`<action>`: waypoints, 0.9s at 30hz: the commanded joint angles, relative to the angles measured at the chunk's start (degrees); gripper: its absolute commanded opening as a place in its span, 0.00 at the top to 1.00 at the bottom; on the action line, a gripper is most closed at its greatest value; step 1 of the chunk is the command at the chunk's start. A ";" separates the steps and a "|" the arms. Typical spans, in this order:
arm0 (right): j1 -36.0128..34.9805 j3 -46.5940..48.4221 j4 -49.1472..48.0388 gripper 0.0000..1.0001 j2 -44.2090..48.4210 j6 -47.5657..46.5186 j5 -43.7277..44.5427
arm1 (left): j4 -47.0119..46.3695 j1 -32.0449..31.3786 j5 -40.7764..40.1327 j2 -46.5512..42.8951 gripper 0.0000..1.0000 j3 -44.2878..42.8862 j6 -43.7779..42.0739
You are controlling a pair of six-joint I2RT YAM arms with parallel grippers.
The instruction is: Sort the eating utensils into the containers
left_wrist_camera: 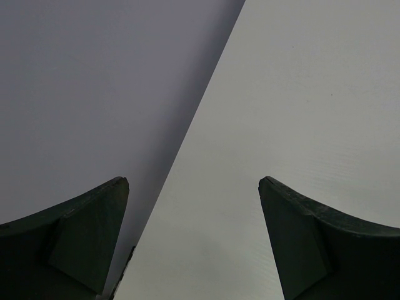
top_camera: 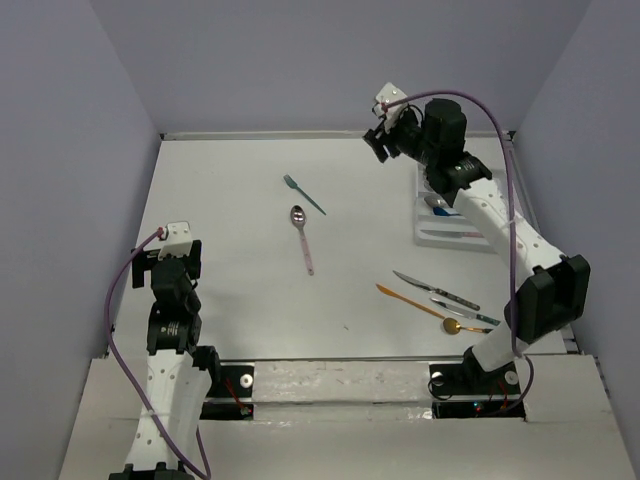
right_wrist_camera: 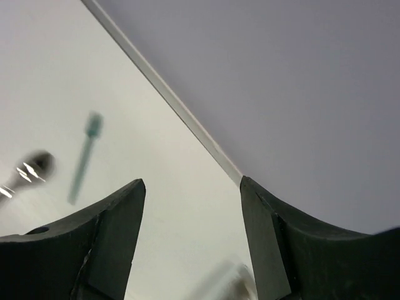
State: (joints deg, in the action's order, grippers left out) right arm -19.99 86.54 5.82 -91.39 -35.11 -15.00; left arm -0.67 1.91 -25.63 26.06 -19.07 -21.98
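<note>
Black fingers of the right gripper stand wide apart in the right wrist view, with nothing between them. Past them, at the left of that frame, lie a blurred teal fork and the bowl of a pink-handled spoon, both on the white table. A lavender wall fills the upper right.

In the top view the right gripper hangs near the top centre, up and to the left of the white tray. The tray sits at the right side of the frame, partly hidden by the arm. A silver spoon head shows in one compartment; the other contents are too hidden to tell.

The left gripper is also spread wide and empty in the left wrist view, its dark fingers framing bare table and wall. In the top view it is at the left edge of the table.

At the centre of the top view the teal fork lies just above the pink-handled spoon, the two apart and well to the left of the tray. A second group lies at the lower right, below the tray. It holds a knife, an orange-handled utensil and a gold spoon, close together near the right arm's base.
</note>
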 commanded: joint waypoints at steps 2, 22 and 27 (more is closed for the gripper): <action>-9.68 0.22 -2.92 0.34 -2.11 47.56 3.12 | -3.73 -0.33 -1.79 -0.84 0.01 1.23 -0.17; -26.42 19.62 27.30 0.29 -33.84 44.96 23.62 | -4.34 -0.24 -2.50 -1.02 0.01 1.76 -0.35; -26.42 24.37 30.56 0.35 -39.39 43.64 24.67 | -4.43 -0.24 -2.50 -1.10 0.01 1.76 -0.43</action>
State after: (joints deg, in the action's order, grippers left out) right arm -46.50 106.85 31.62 -127.90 9.30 8.25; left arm -1.52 1.91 -27.07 25.69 -17.69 -22.09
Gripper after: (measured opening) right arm 0.672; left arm 0.989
